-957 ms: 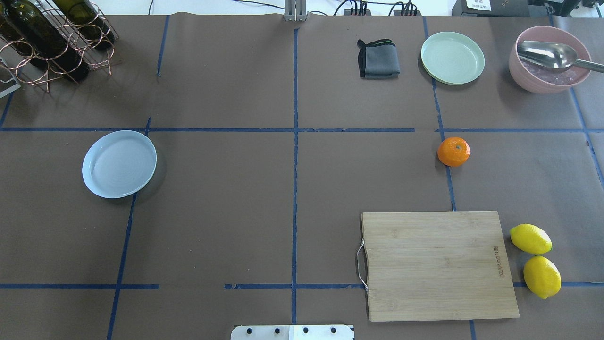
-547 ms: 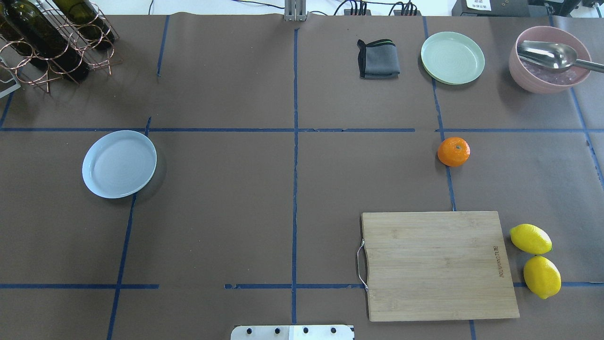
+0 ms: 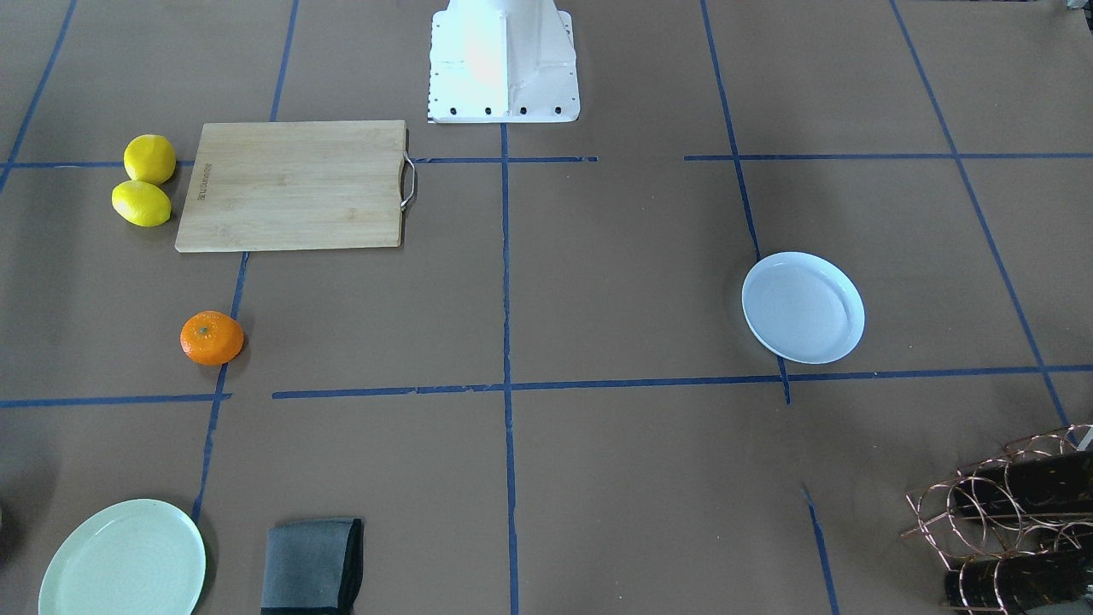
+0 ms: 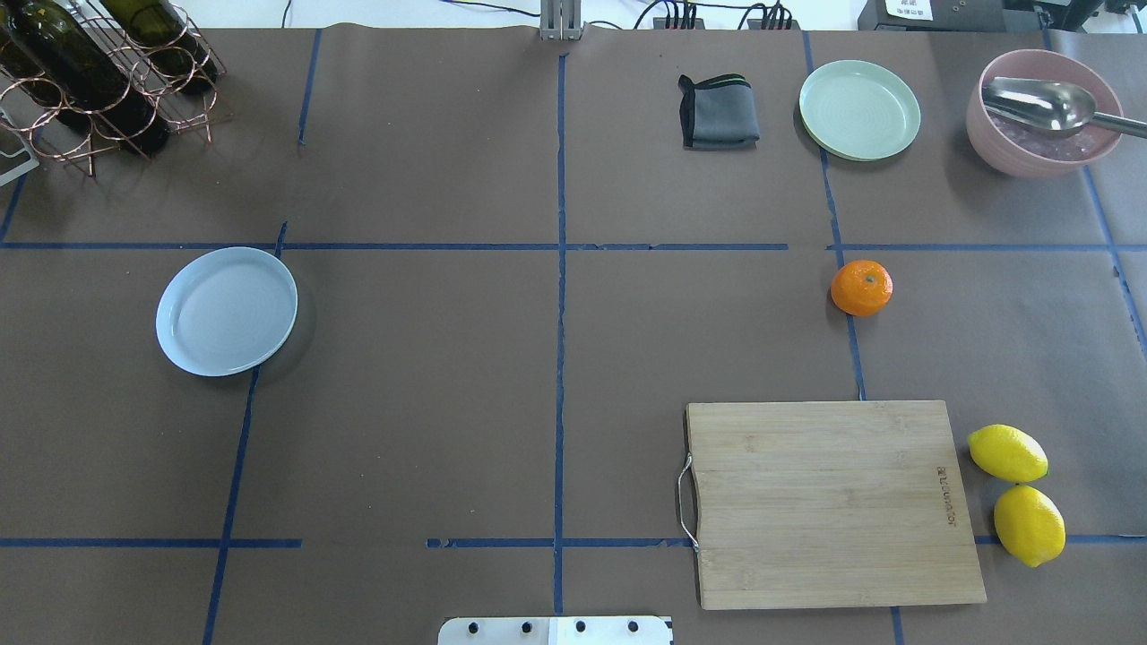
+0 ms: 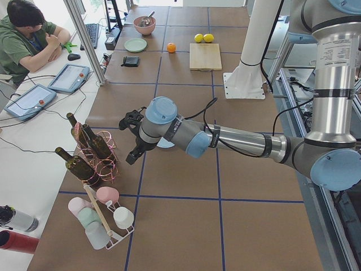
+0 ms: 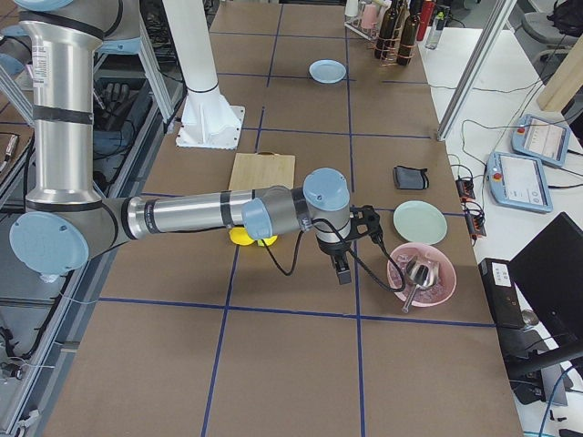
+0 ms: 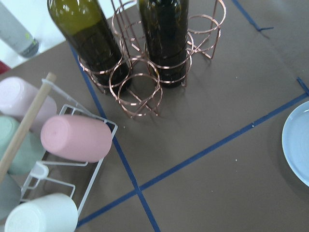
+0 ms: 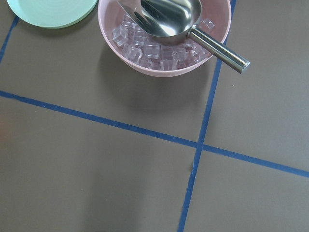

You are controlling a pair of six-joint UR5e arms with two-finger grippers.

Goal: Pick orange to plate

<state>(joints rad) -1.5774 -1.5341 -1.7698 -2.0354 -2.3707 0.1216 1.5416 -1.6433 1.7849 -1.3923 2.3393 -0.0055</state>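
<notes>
The orange (image 4: 861, 288) lies on the brown table on the right side, beyond the cutting board; it also shows in the front-facing view (image 3: 212, 338). The bluish white plate (image 4: 227, 311) sits bare on the left side, and its edge (image 7: 299, 150) shows in the left wrist view. My left gripper (image 5: 133, 153) hangs in the air between the plate and the wine rack. My right gripper (image 6: 342, 269) hovers beside the pink bowl, away from the orange. Both show only in side views, so I cannot tell open from shut.
A wooden cutting board (image 4: 829, 502) lies at the near right with two lemons (image 4: 1008, 452) beside it. At the back right are a grey cloth (image 4: 719, 112), a mint-green plate (image 4: 859, 109) and a pink bowl (image 4: 1044, 112) holding ice and a scoop. A wine rack (image 4: 99, 72) stands back left.
</notes>
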